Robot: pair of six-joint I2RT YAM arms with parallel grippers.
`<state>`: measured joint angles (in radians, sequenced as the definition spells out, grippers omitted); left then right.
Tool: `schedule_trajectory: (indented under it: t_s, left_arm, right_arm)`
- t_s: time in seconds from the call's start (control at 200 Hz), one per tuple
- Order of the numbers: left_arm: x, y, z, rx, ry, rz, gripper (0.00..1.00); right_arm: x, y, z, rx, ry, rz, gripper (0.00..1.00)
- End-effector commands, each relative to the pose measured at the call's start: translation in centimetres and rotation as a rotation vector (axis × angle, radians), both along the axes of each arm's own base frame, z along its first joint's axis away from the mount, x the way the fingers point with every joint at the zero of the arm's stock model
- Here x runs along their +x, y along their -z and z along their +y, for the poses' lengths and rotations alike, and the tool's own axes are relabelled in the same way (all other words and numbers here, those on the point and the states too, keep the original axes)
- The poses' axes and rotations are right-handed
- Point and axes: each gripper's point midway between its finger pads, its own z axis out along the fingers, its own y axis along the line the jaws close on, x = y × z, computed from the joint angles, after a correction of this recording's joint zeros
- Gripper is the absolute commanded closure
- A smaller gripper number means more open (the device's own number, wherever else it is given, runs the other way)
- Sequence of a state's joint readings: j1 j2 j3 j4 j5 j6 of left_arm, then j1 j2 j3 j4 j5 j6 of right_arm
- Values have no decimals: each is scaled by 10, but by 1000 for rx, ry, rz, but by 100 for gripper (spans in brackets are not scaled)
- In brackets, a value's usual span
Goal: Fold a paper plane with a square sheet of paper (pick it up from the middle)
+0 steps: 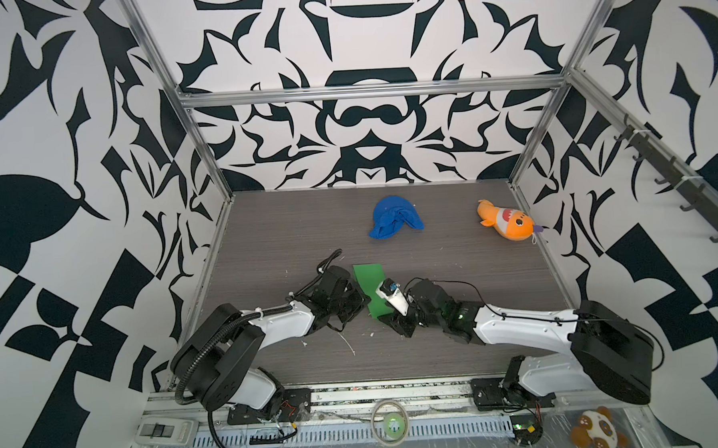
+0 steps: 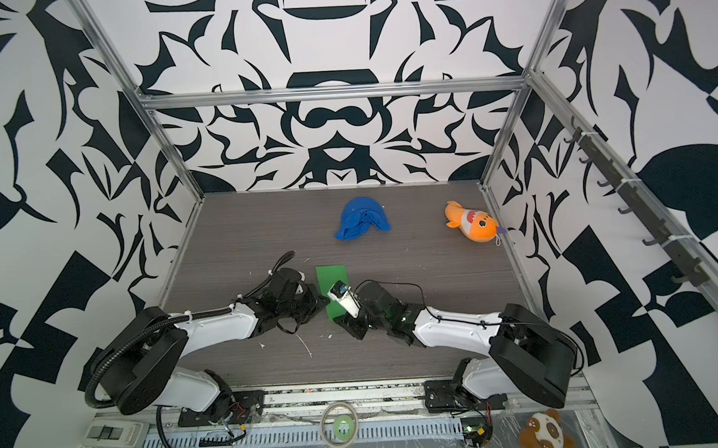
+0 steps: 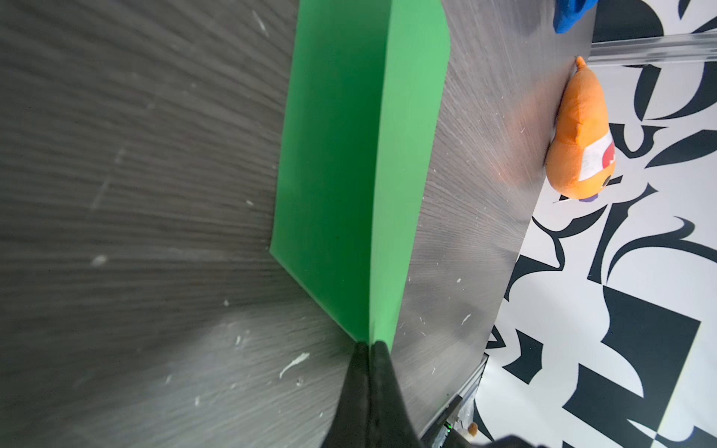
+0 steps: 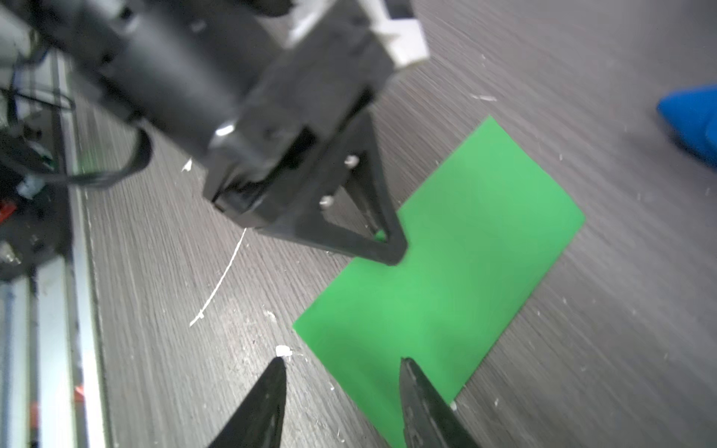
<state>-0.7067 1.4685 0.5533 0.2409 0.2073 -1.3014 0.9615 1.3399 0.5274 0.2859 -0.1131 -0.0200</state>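
In both top views the paper [image 1: 368, 280] [image 2: 330, 281], folded to a narrow rectangle, lies on the worktop [image 1: 433, 246] at centre, long axis roughly 12 to 6 o'clock; the left jaws meet its long side from 9 o'clock, the right arm comes in from 4 o'clock over its near end. The left wrist view shows the left jaws pressed together, pinching the paper [image 3: 349, 174] at its crease, two leaves spreading away. In the right wrist view the right jaws stand spread and empty, one tip over the paper's [image 4: 446, 271] end, the other over bare worktop; contact I cannot tell. That end probably wants pinching next.
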Motion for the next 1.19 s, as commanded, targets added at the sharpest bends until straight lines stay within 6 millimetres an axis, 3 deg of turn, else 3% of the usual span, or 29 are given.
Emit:
schedule_trajectory:
  t_s: [0.0, 0.43, 0.64, 1.02, 1.19]
  left_arm:
    - [-2, 3, -1, -4, -20, 67, 97]
    - [-1, 6, -2, -26, -22, 110, 97]
    - [-3, 8, 0, -22, -23, 116, 97]
    - [-2, 6, 0, -29, -25, 112, 96]
    - [-1, 2, 10, -44, -44, 113, 84]
  right_arm:
    - [10, -12, 8, -10, -15, -192, 49]
    - [19, 7, 23, -106, -10, -285, 53]
    - [22, -3, 24, -78, 11, -300, 61]
    - [14, 5, 33, -76, -39, -247, 77]
    - [13, 6, 32, -81, -50, -243, 93]
